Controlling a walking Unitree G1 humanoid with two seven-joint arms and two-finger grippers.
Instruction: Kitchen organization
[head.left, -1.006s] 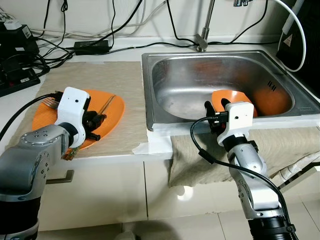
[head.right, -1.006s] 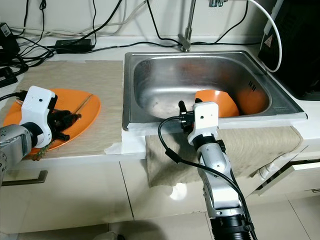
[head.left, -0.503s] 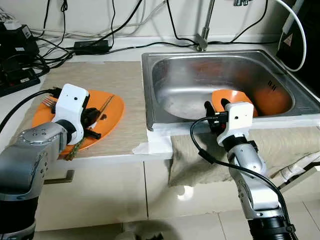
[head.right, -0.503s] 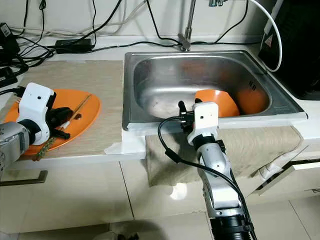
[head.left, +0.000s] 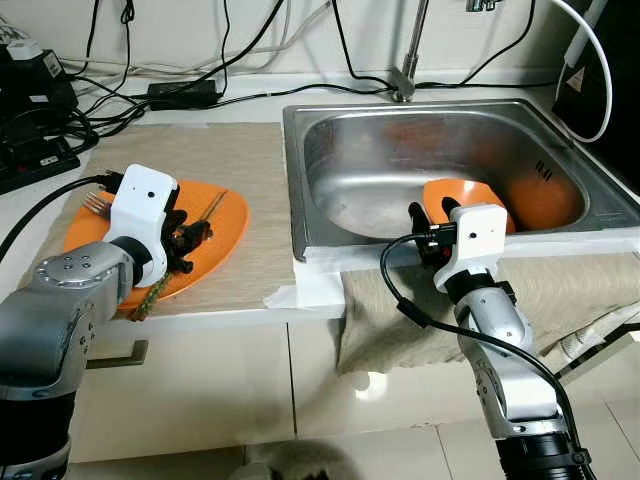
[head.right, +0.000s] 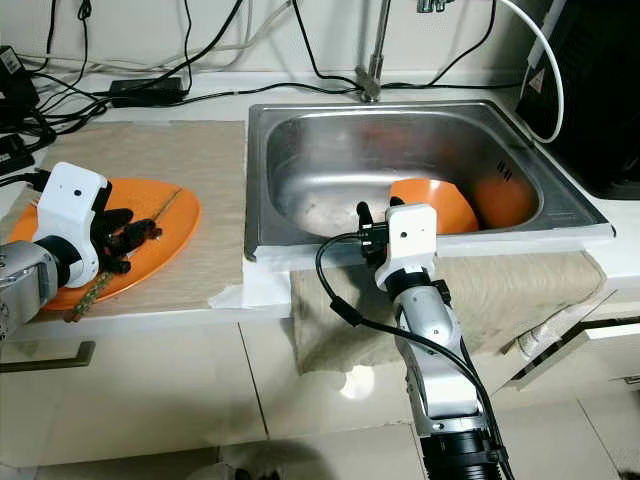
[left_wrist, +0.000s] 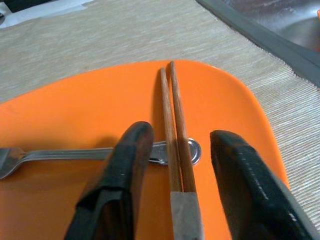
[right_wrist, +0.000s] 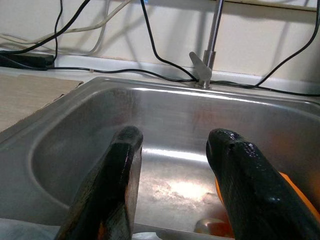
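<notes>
Closing on: we judge the chopsticks (left_wrist: 176, 150) are our pick; the left claw (left_wrist: 180, 185) stands open astride them.
Chopsticks: lying on the orange plate (head.left: 225, 225) at the tabletop's left front edge, across a fork (left_wrist: 60, 155).
Doing it well: we should pinch both sticks together and keep clear of the fork handle.
Right claw (right_wrist: 175, 180): open, empty, at the sink (head.left: 330, 130) front rim.
Nearby: an orange bowl (head.left: 455, 192) in the sink; cables (head.left: 60, 110) along the tabletop's back edge.

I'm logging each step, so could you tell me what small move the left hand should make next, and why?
Probably close the left hand on the chopsticks: its fingers are open on either side of the pair, which lies across the fork on the orange plate.
</notes>
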